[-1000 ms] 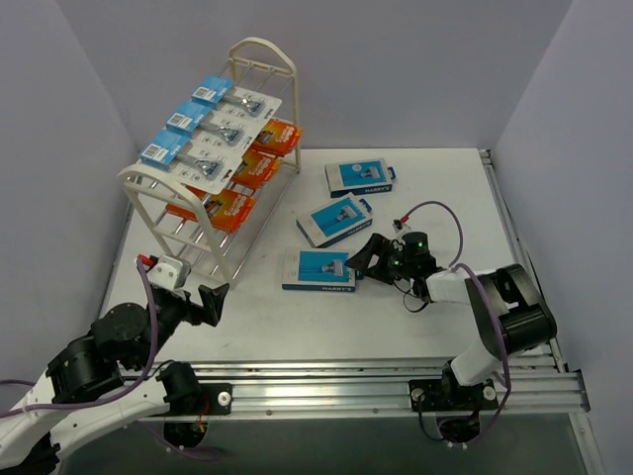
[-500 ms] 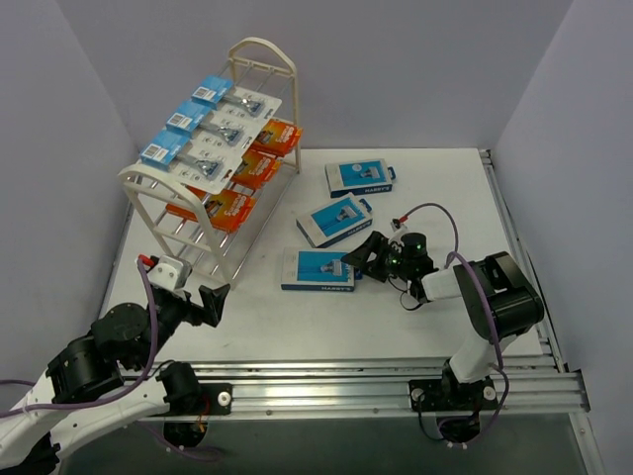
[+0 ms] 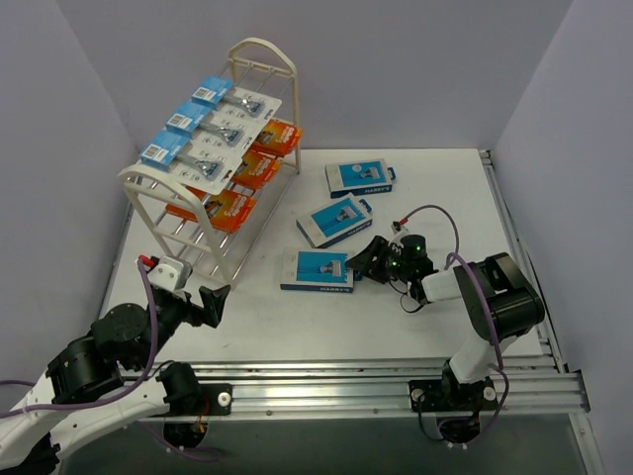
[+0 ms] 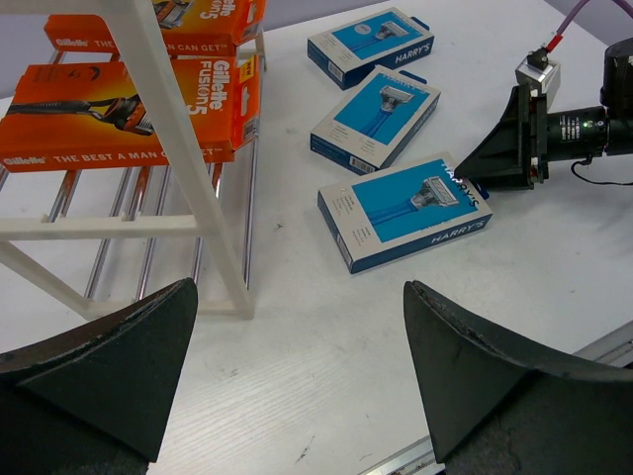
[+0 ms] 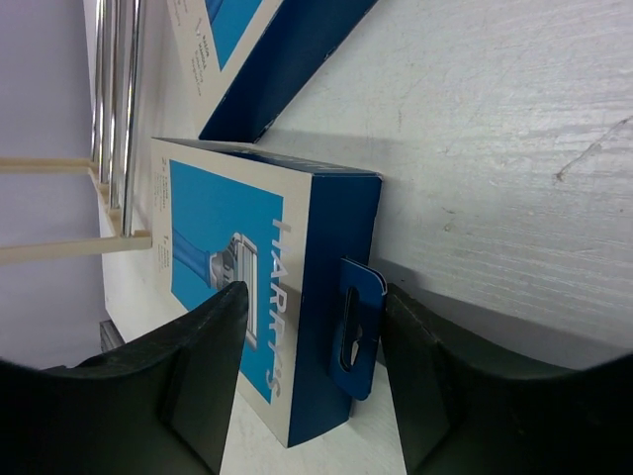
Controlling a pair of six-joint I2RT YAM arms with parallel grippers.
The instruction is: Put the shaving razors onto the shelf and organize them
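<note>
currently the right tool point(image 3: 362, 260) brackets one end of a blue box point(image 3: 318, 269).

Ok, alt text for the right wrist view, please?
The right pincer brackets the hang-tab end of a blue-and-white Harry's razor box lying on the white table; contact is unclear. Another blue box lies beyond it, with the shelf rods at the far left.
</note>
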